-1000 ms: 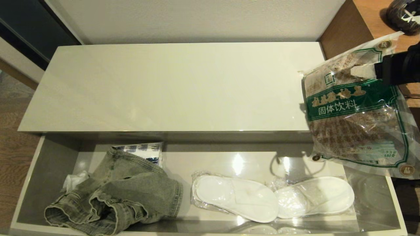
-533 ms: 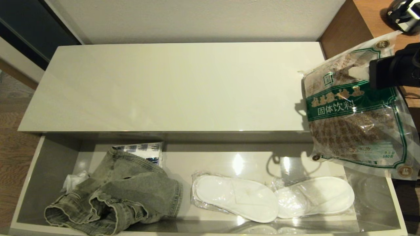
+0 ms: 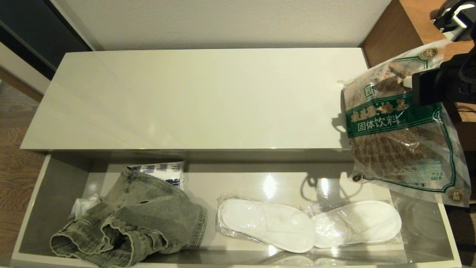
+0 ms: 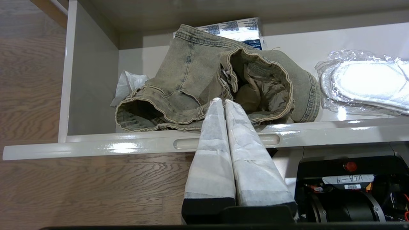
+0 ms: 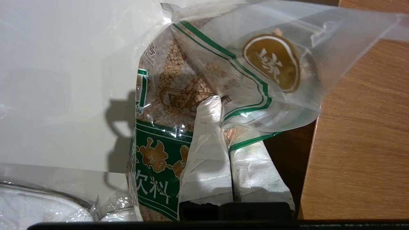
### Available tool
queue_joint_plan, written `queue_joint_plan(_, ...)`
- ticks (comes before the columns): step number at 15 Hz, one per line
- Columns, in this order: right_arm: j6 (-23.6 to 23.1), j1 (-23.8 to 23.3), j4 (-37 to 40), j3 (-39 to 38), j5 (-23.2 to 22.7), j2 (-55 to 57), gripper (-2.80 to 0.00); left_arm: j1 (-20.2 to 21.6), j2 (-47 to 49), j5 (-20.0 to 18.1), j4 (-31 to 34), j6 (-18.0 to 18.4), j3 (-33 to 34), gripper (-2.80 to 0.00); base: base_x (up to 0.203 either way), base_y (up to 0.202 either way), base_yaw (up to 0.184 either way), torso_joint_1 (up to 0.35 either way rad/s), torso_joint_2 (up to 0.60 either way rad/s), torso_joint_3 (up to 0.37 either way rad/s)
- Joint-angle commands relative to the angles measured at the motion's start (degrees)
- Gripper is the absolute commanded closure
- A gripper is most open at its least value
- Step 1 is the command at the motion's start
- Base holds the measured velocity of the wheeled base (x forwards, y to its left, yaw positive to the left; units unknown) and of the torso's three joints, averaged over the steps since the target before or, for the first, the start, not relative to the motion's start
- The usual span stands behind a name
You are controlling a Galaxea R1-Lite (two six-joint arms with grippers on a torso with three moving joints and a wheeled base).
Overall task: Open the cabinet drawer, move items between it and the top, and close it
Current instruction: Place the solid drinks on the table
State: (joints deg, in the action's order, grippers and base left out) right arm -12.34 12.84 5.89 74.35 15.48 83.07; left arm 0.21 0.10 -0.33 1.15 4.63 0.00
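Now the right gripper [image 5: 220, 105] pinches the granule bag [image 3: 399, 126] by its upper edge (clearing the top [image 3: 193, 96]); left gripper [image 4: 222, 102] pressed together, parked.

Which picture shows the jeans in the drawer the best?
The left wrist view: the jeans fill the middle, close enough to see seams and the open waistband. The head view shows them whole but farther off, bunched at the drawer's left end. The right wrist view shows no jeans, only the bag of granules.
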Motion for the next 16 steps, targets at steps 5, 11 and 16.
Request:
queue_joint_plan(5, -1.52, -4.47, -14.39, 1.57, 6.02, 7.10, 0.00, -0.03, -0.01, -0.02, 0.00, 0.03, 0.00, 0.00, 0.000, 0.000, 0.000, 0.000, 0.00, 0.000)
queue_joint_plan(11, -3.31, -5.37, -15.21, 5.19, 5.35, 7.55, 0.00, -0.03, -0.01, -0.20, 0.17, 0.47, 0.00, 0.00, 0.000, 0.000, 0.000, 0.000, 0.00, 0.000)
queue_joint_plan(16, -4.70, -6.85, -14.68, 9.22, 5.35, 6.50, 0.00, 0.06, -0.01, -0.11, 0.08, 0.55, 0.00, 0.00, 0.000, 0.000, 0.000, 0.000, 0.00, 0.000)
